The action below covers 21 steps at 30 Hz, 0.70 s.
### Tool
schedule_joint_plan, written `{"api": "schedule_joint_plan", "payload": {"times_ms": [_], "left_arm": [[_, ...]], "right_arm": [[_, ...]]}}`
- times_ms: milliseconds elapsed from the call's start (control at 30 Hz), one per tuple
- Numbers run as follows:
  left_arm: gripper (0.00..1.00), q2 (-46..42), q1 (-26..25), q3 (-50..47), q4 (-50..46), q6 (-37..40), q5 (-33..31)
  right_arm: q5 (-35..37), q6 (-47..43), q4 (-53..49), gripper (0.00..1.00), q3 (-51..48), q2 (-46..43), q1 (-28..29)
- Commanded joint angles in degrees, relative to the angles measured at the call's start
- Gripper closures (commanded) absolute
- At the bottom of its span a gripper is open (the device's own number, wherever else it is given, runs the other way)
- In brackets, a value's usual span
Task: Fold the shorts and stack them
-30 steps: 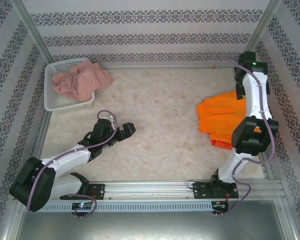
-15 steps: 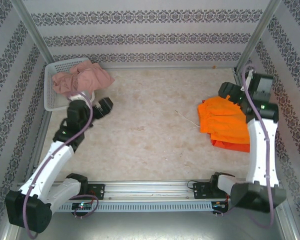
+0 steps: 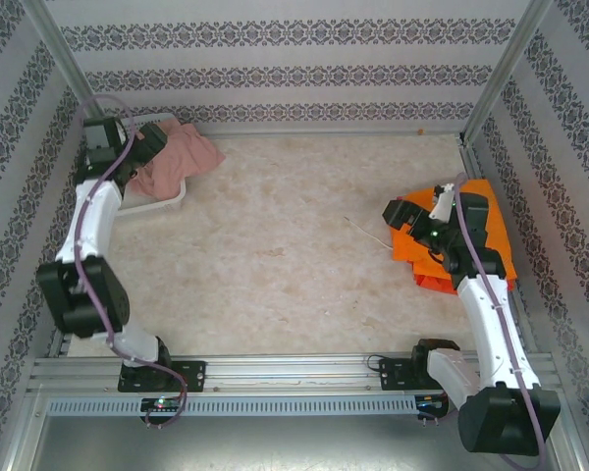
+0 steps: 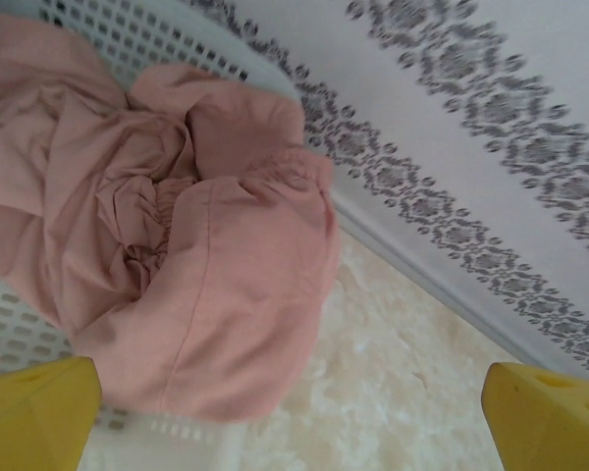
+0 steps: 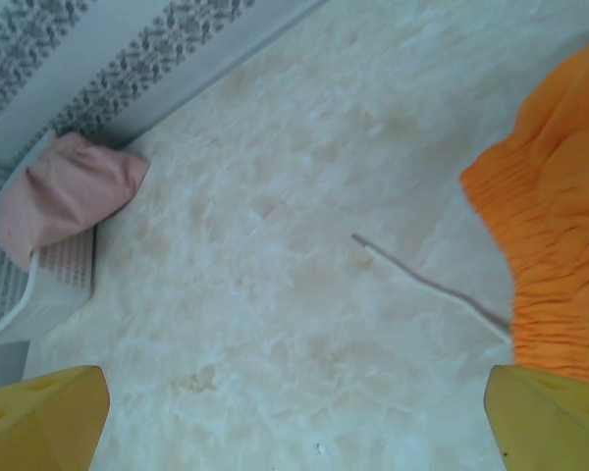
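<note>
Left gripper (image 3: pixel 142 142) is held at the far left corner of the desk (image 3: pixel 294 226), over the white mesh basket (image 3: pixel 162 201), and it is seen wide open: in the left wrist view (image 4: pixel 290 417) its yellow fingertips (image 4: pixel 29 417) are set far apart with nothing clasped between them. Crumpled pink shorts (image 4: pixel 206 255) are heaped in the basket (image 4: pixel 128 29), and one part (image 3: pixel 182 152) is draped over the right rim onto the desk beside the patterned wall (image 4: pixel 491 147). The right gripper (image 3: pixel 404 224) is held at the right side of the desk, at the left edge of the orange shorts (image 3: pixel 491 231), and it is likewise spread open and empty, as is shown in the right wrist view (image 5: pixel 294 422). The orange shorts (image 5: pixel 569 245) are laid in a pile near the right wall, with a red-orange layer (image 3: pixel 434 284) showing at the near edge. A thin thread (image 5: pixel 427 285) is seen on the desk just left of the pile. The pink shorts (image 5: pixel 64 196) and basket (image 5: pixel 39 285) are well apart from the orange pile.
</note>
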Motion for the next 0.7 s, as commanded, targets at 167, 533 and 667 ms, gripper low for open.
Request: {"api": "schedule_joint_plan", "payload": {"times_ms": [167, 533, 667], "left_arm": [[0.14, 19.4, 1.1, 14.2, -3.7, -3.4, 8.7], [0.99, 19.7, 2.3, 16.3, -0.8, -6.2, 10.8], [1.00, 11.6, 2.3, 18.6, 0.1, -4.6, 9.4]], "right_arm": [[-1.3, 0.8, 3.3, 0.02, -5.5, -1.8, 1.5], [-0.2, -1.0, 1.8, 0.02, -6.0, -3.1, 1.6], [0.3, -0.8, 2.1, 0.02, -5.9, -4.1, 1.6]]}}
